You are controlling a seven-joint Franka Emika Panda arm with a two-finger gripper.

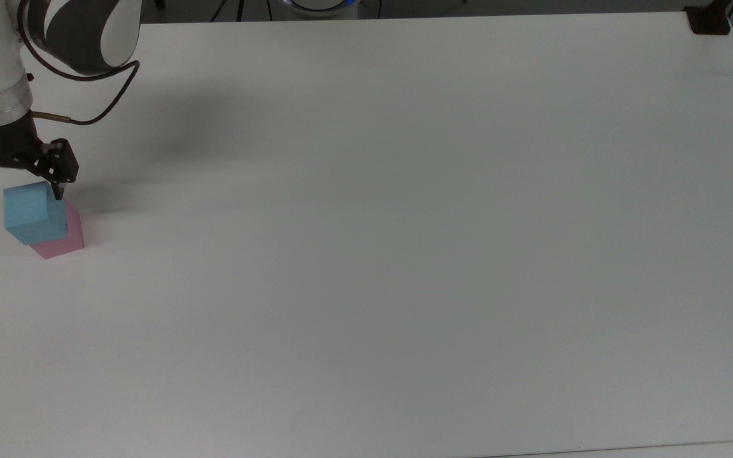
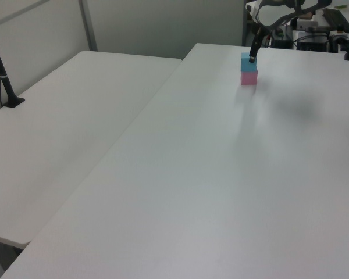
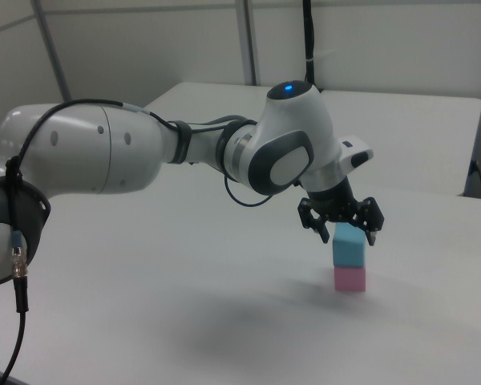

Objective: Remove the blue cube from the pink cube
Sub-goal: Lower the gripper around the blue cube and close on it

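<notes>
Nearest in the right view is the big white arm [image 3: 88,160], sweeping across the foreground and reaching out over the white table [image 1: 404,254]. Follow it along and there is the gripper [image 3: 349,237], black, pointing down, fingers spread wide, wider than a cube, and holding nothing. Right under it stands the little stack: the blue cube [image 3: 349,247] sits squarely on the pink cube [image 3: 349,279], both upright, the pink one resting on the table. In the right view one fingertip hangs on each side of the blue cube's upper part, so the claw is straddling its top, though I cannot tell whether either finger is touching it. From the top view the stack sits near the top view's left edge, blue cube [image 1: 28,213] over pink cube [image 1: 64,238], with the gripper [image 1: 20,191] right at the blue cube's far edge. In the left view the stack is far off down the table, blue cube [image 2: 248,61] on pink cube [image 2: 249,77], a dark finger beside the blue one. So the approach looks about done, but the real work is all ahead: the fingers must come a bit lower, close on the blue cube, lift it clear without dragging the pink cube, and set it down on the table.
</notes>
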